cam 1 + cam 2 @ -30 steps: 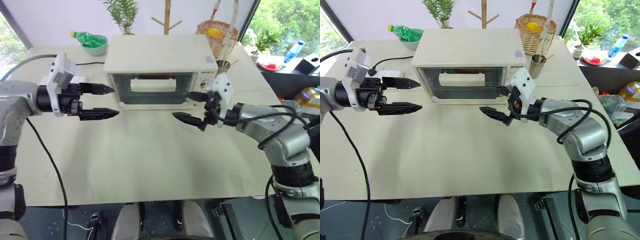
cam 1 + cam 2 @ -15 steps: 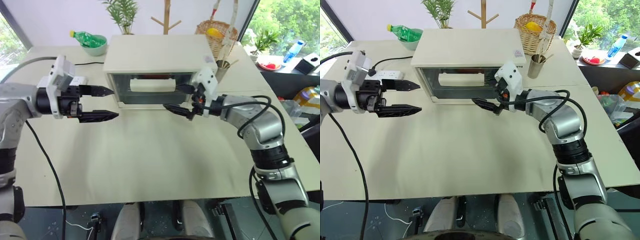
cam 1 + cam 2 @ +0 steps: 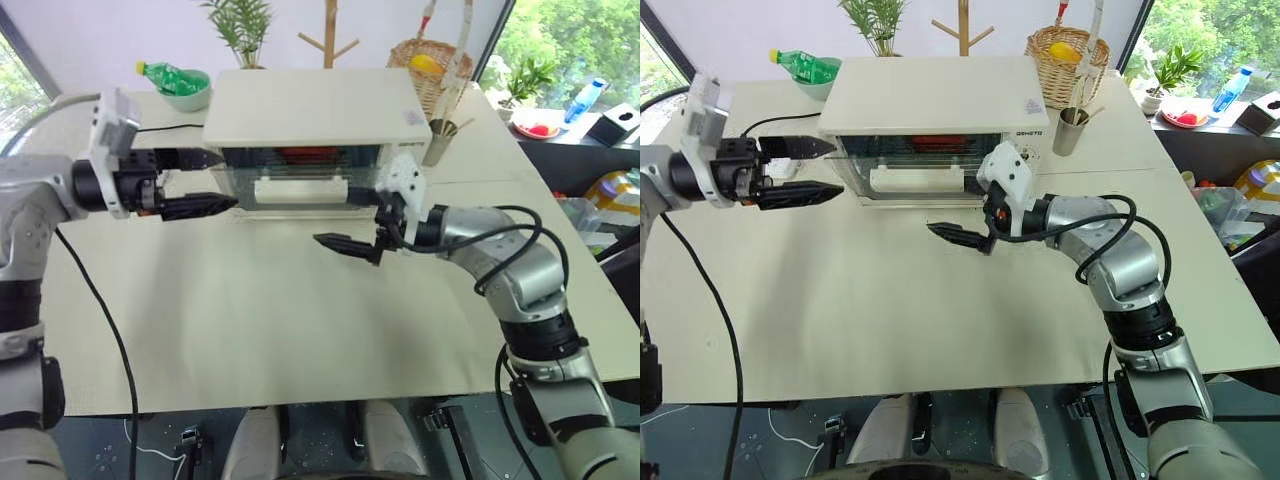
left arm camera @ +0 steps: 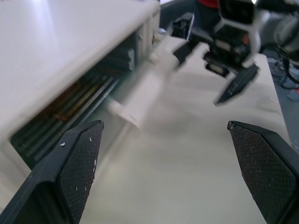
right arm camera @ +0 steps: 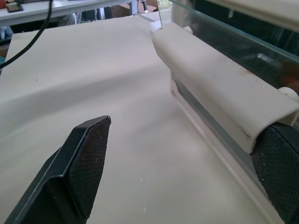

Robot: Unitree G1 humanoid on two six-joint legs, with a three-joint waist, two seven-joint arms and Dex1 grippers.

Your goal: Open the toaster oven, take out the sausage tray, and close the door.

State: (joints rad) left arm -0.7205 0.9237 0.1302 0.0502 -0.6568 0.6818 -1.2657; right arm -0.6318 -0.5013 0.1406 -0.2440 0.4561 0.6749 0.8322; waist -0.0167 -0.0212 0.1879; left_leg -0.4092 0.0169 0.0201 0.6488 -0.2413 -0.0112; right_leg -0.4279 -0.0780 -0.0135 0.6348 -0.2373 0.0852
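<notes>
The toaster oven point(image 3: 320, 120) is seen at upper centre, its door point(image 3: 300, 180) partly lowered. The right gripper point(image 3: 362, 225) is open beside the white bar handle point(image 5: 219, 91); the left gripper point(image 3: 205, 182) is open at the oven's left edge

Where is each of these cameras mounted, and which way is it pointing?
Left and right eye views: on the head, looking forward and down at the toaster oven; both arms show.
Left wrist view: on the left arm, looking along the oven front; its open left end effector frames the right end effector.
Right wrist view: on the right arm, facing the door handle.
All share the oven.
</notes>
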